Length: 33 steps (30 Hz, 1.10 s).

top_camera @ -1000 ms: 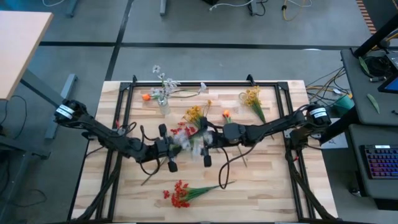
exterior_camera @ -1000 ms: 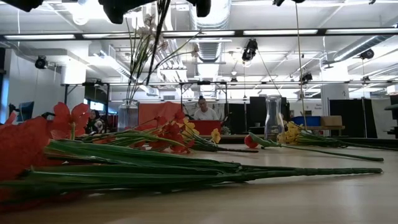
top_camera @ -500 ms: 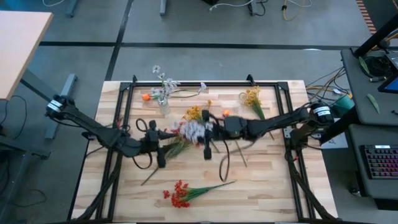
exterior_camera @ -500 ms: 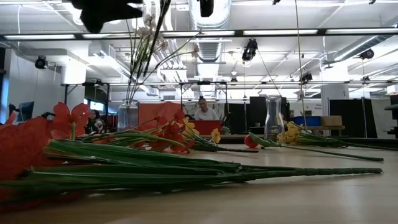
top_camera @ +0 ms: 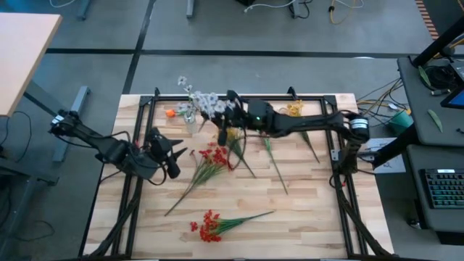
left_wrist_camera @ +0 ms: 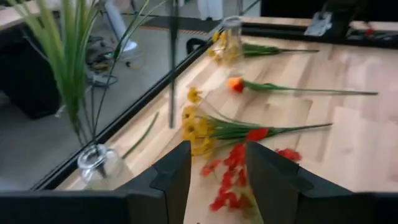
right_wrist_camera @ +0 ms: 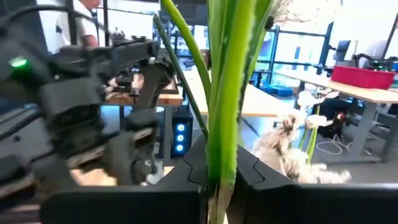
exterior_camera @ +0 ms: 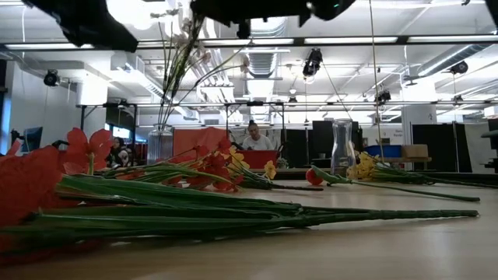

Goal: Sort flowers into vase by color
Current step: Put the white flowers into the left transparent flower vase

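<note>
My right gripper (top_camera: 225, 119) reaches across the far side of the table and is shut on a white flower spray (top_camera: 209, 104), close to the glass vase (top_camera: 190, 122) that holds white flowers. My left gripper (top_camera: 172, 155) stands open over the table's left part with nothing between its fingers (left_wrist_camera: 214, 180). A red spray (top_camera: 210, 156) lies flat mid-table and another red spray (top_camera: 210, 226) lies near the front edge. A yellow spray (top_camera: 228, 134) and an orange blossom (top_camera: 170, 112) also lie on the wood. My right gripper pinches the white spray's green stems (right_wrist_camera: 221, 149) between its two fingers, which lie across them. It comes in about level from the table's right. The spray is lifted clear of the table, its white blossoms (right_wrist_camera: 292, 146) on the far side of the fingers.
A second glass vase (left_wrist_camera: 230, 36) stands at the far right beside a yellow spray (top_camera: 293, 111). A loose green stem (top_camera: 275, 165) lies right of centre. A black metal frame (top_camera: 145, 109) rims the table. A person sits in the room beyond.
My right gripper has carried the white spray from mid-table up and toward the far edge, to beside the vase with white flowers. My left gripper has come away from the spray and drawn back toward the table's left edge, tipping up. The red spray stays lying mid-table.
</note>
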Available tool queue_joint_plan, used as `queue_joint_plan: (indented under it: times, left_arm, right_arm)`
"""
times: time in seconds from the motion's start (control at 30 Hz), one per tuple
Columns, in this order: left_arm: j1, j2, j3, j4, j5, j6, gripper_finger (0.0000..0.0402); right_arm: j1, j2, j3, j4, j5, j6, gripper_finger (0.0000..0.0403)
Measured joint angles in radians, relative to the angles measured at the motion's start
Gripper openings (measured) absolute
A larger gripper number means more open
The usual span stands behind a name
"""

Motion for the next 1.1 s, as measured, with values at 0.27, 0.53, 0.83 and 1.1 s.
queue_joint_plan:
  times: [0.27, 0.53, 0.83, 1.1]
  left_arm:
    - [0.018, -0.037, -0.055, 0.015, 0.006, -0.047, 0.0185]
    - [0.18, -0.057, -0.115, 0.086, -0.046, 0.077, 0.0294]
    - [0.337, -0.069, -0.195, 0.435, 0.421, 0.417, 0.0302]
    - [0.385, -0.19, -0.335, 0.468, 0.412, 0.47, 0.03]
  right_arm:
    - [-0.065, 0.078, 0.16, -0.172, -0.05, -0.032, 0.0013]
    - [-0.082, 0.038, 0.16, -0.288, -0.071, -0.07, 0.0013]
    - [-0.082, 0.032, 0.16, -0.33, -0.135, -0.068, 0.0013]
    - [-0.068, 0.032, 0.145, -0.33, -0.17, -0.074, 0.0013]
